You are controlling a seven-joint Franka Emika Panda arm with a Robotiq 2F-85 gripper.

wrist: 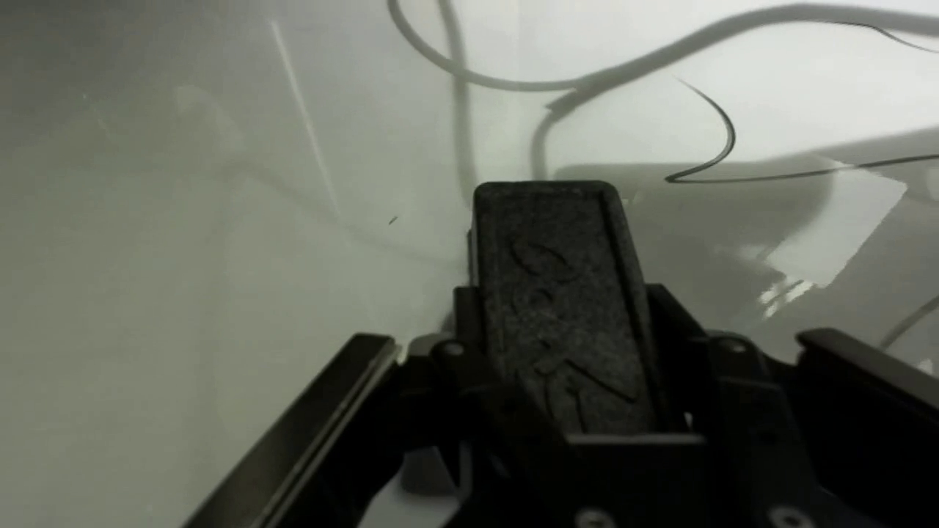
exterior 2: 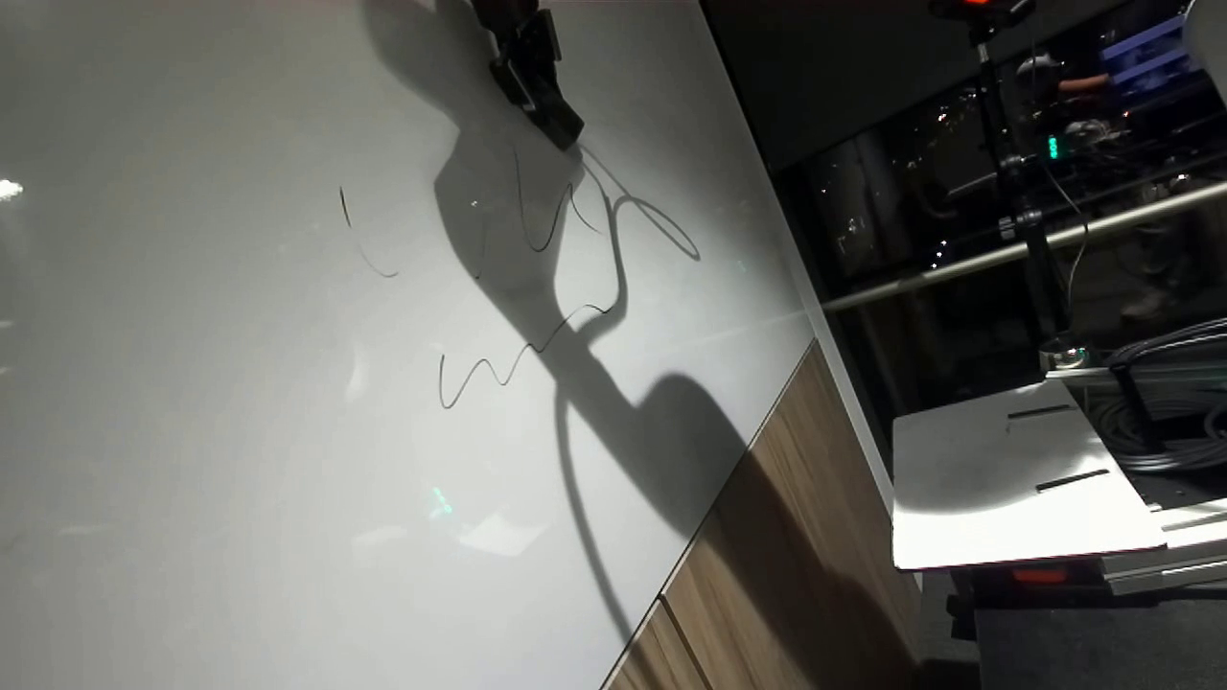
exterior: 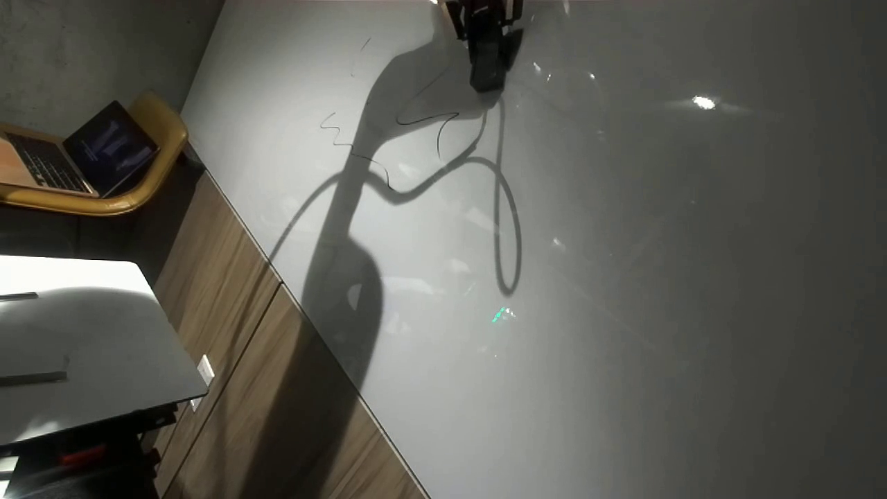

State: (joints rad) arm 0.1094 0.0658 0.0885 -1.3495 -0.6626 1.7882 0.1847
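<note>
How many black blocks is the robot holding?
1. The dark block is held in the gripper, near the white surface. No other shows, but something could be hidden behind it.

The block [wrist: 546,253] is held in the gripper [wrist: 565,323] before the board [wrist: 257,330], and in the wrist view a line [wrist: 731,138] is seen right of the block. In an exterior view, the board is bordered at lower left by panels [exterior: 215,256]. Farther left, a laptop [exterior: 80,154] is set on a chair [exterior: 166,135], with a table [exterior: 90,339] placed lower in view.
</note>
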